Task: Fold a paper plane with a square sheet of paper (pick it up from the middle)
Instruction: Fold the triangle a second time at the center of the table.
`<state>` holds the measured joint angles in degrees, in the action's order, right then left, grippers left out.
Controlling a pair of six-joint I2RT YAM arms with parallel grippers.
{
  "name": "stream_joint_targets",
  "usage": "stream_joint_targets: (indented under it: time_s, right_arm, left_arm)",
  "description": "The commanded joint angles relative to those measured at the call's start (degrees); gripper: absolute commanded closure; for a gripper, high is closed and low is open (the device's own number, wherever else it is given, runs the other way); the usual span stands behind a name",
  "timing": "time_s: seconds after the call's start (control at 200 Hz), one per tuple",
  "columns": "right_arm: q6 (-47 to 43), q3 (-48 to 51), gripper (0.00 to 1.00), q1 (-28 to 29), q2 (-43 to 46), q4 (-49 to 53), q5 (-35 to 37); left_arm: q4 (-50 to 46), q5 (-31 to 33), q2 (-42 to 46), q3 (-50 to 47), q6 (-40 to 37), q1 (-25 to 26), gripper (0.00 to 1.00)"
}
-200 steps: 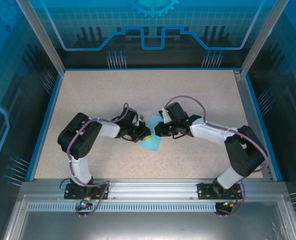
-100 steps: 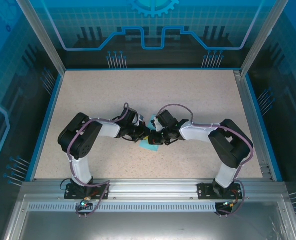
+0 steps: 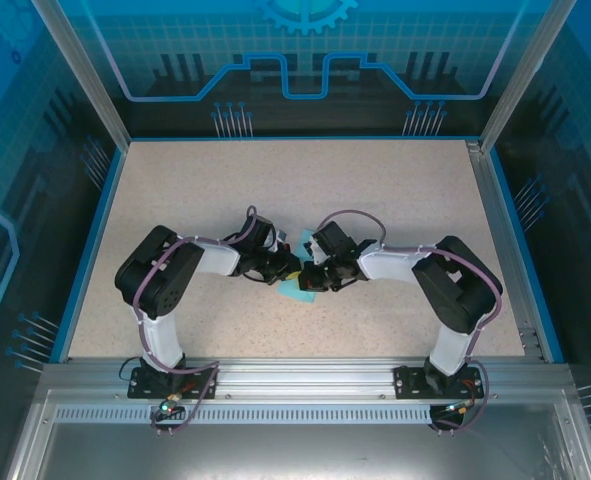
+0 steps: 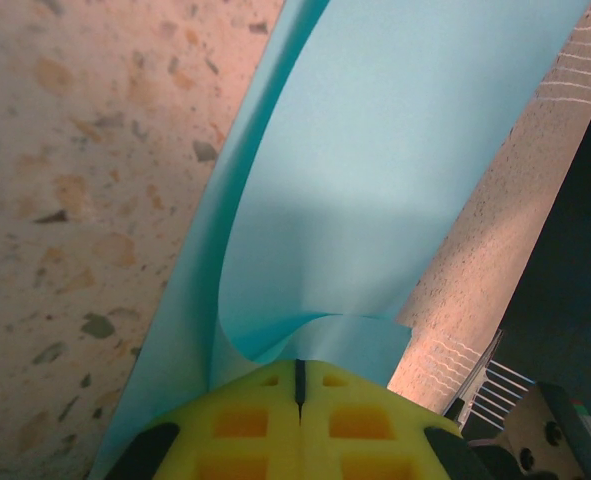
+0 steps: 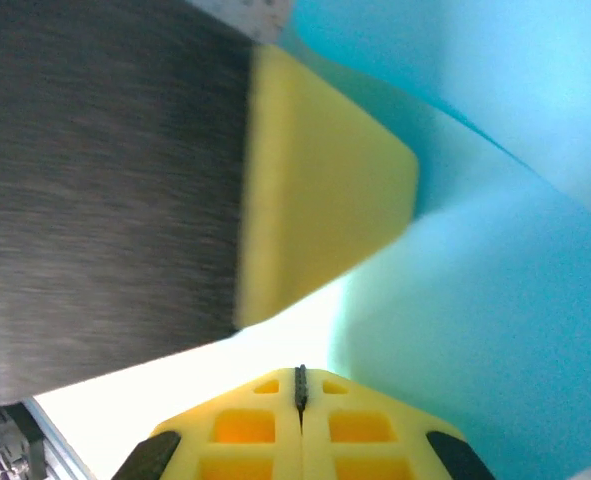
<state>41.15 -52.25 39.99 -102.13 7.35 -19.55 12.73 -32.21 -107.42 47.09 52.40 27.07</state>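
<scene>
The light blue sheet of paper (image 3: 295, 293) lay on the speckled table (image 3: 395, 200), midway between the left and right edges and somewhat closer to the near edge than the far one. From above, only a small patch of it showed, because both arms reached inward and met over it. The left gripper (image 3: 288, 270) came in from the left and the right gripper (image 3: 311, 280) from the right, and the two were just beside each other, if not touching.

In the left wrist view, the left gripper's yellow pads (image 4: 255, 425) were pressed together with only a thin seam between them. The sheet (image 4: 395, 180) was not flat there. One long layer lay on the table and another rose from it in a curve. A small curled flap ran up to the tips of the pads and appeared to be pinched there.

In the right wrist view, the right gripper's own yellow pads (image 5: 245, 425) were likewise closed tight against each other. The sheet (image 5: 495, 300) spread just ahead of and below them, and I could not tell whether they held any of it. Near them, up and to the left, a dark finger (image 5: 105, 200) with a yellow pad (image 5: 315, 200) on it rested against the paper.
</scene>
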Motion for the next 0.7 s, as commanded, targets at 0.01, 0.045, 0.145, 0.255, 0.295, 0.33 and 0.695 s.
stream_joint_targets:
  time_s: [0.01,0.045,0.145,0.255,0.295,0.33,0.695]
  right_arm:
    - [-0.02,1.26,0.95,-0.52,-1.53,0.11,0.02]
    - [0.07,1.49,0.95,-0.66,-1.68,-0.02,0.13]
    - [-0.01,1.54,0.95,-0.70,-1.87,0.12,0.43]
    - [-0.27,1.54,0.95,-1.03,-0.89,0.12,0.06]
    - [-0.32,1.54,0.94,-1.05,-0.06,0.43,-0.04]
    - [-0.42,1.31,0.94,-1.07,0.75,0.74,-0.41]
    - [0.90,3.92,0.94,-1.05,2.47,-0.03,-3.63]
  left_arm:
    - [-3.67,1.80,-2.23,-0.96,-0.70,0.94,1.00]
    - [-3.63,1.89,-2.18,-1.01,-0.72,0.96,1.00]
    - [-3.59,1.96,-2.19,-1.09,-0.63,0.96,1.00]
    - [-3.65,1.97,-2.18,-1.10,-0.78,0.94,1.00]
    - [-3.85,1.87,-2.29,-1.04,-0.89,0.96,1.00]
    - [-3.90,1.92,-2.28,-1.11,-0.89,0.95,1.00]
    - [-3.59,2.05,-2.11,-1.29,-0.65,0.92,1.00]
